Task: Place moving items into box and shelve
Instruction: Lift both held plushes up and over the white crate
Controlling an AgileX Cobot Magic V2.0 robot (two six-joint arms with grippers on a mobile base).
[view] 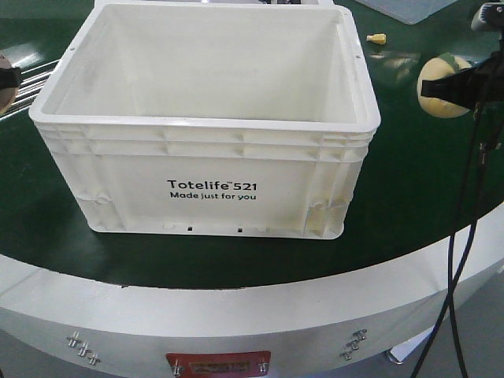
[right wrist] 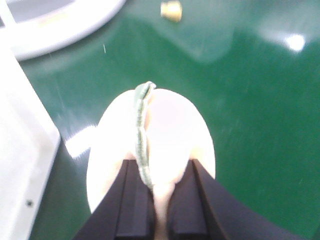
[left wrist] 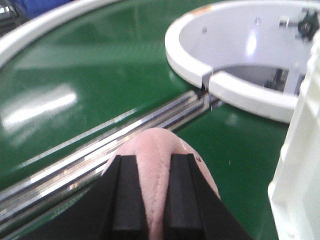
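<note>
There was one large cream-white rectangular plastic crate (view: 126, 177) with black print on its side. Two black tools showed, the left tool (left wrist: 152, 165) and the right tool (right wrist: 161, 170), each closed on a single soft item: one pink rounded plush piece (left wrist: 156, 142) and one pale cream rounded plush piece (right wrist: 172, 120) with one green stitched seam. One small yellow plastic piece (view: 378, 38) lay on the one green round surface (view: 409, 205). Its white rim carried one red label (view: 217, 367) and two clusters of metal bolts (view: 83, 345).
</note>
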